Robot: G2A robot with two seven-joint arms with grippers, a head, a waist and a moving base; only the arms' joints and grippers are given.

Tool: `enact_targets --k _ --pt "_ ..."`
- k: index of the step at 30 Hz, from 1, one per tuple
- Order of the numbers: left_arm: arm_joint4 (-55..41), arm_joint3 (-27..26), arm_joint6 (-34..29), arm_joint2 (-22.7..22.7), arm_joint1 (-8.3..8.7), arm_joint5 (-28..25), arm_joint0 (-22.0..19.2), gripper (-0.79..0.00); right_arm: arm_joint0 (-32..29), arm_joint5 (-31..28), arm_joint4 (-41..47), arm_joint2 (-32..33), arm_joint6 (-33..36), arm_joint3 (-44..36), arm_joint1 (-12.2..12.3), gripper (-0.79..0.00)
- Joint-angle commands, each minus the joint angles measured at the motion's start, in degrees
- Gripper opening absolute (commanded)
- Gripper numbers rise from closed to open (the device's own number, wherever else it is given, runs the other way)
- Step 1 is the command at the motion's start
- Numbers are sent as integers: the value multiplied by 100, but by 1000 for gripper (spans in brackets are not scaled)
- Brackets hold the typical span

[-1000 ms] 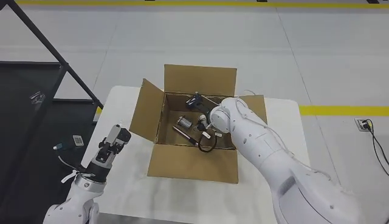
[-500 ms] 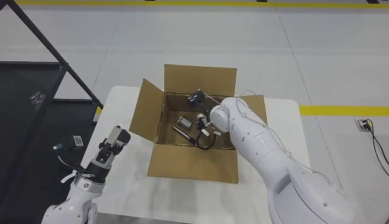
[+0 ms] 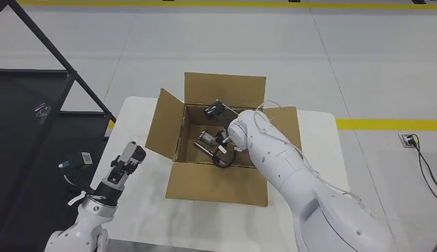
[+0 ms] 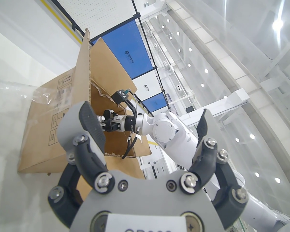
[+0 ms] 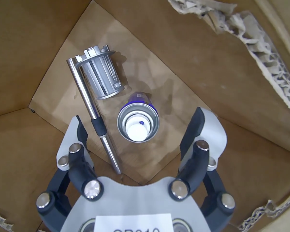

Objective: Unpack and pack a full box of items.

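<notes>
judging by its contents, the unpacking is unfinished and the packing back in has not begun. the counter point(image 3: 147, 204) carries the cardboard box point(image 3: 215, 184), flaps folded out, with three things on its floor. the right gripper point(image 5: 138, 119) hangs inside the box, its fingers point(image 5: 203, 124) spread wide and holding nothing. the left gripper point(image 4: 146, 114) sits outside over the counter, the box wall just beyond its fingers, which are also spread and empty. an upright spray can point(image 5: 137, 121) stands directly below and between the right fingers, untouched by them. a slotted metal cylinder point(image 5: 100, 76) lies on its side past the fingertips, beyond the can. a thin metal rod point(image 5: 86, 97) with a black sleeve lies beside one finger, touching the cylinder. all three are left to lift out; the can looks the likeliest next pick.
</notes>
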Motion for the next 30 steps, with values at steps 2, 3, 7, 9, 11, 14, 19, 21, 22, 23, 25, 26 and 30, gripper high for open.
enact_targets --k 2,3,7,9,11,14,19,21,22,23,25,26,30 --pt "23 -17 27 1 11 13 6 0 5 3 -17 10 -30 68 -49 -486" --pt "29 -21 34 0 15 17 9 0 9 -11 -17 18 -44 96 -61 -591" --pt "26 -31 43 10 29 25 11 0 29 -27 -38 44 -94 208 -95 -785" --pt "34 -28 50 32 35 33 -2 0 31 -22 -50 56 -111 240 -109 -785" --pt "45 -29 49 63 41 37 -22 0 38 -23 -62 70 -125 262 -119 -785" --pt "54 -30 54 81 52 36 -42 0 79 -18 -99 85 -162 272 -130 -785" --pt "31 -10 64 111 67 33 -68 0 216 -243 -259 84 -416 196 -116 -785" --pt "23 -3 81 151 70 25 -80 0 288 -290 -397 53 -470 106 -111 -785" --pt "27 -1 84 178 72 19 -89 0 326 -325 -474 34 -476 70 -106 -785" --pt "22 1 90 206 73 13 -99 0 364 -367 -546 19 -479 23 -99 -785" --pt "19 2 103 266 74 2 -119 0 425 -512 -737 -31 -496 -70 -77 -785" --pt "23 5 107 296 75 -5 -127 0 449 -612 -823 -53 -489 -126 -63 -785" --pt "51 13 153 407 77 -33 -144 0 495 -1145 -1138 -116 -512 -387 31 -785"
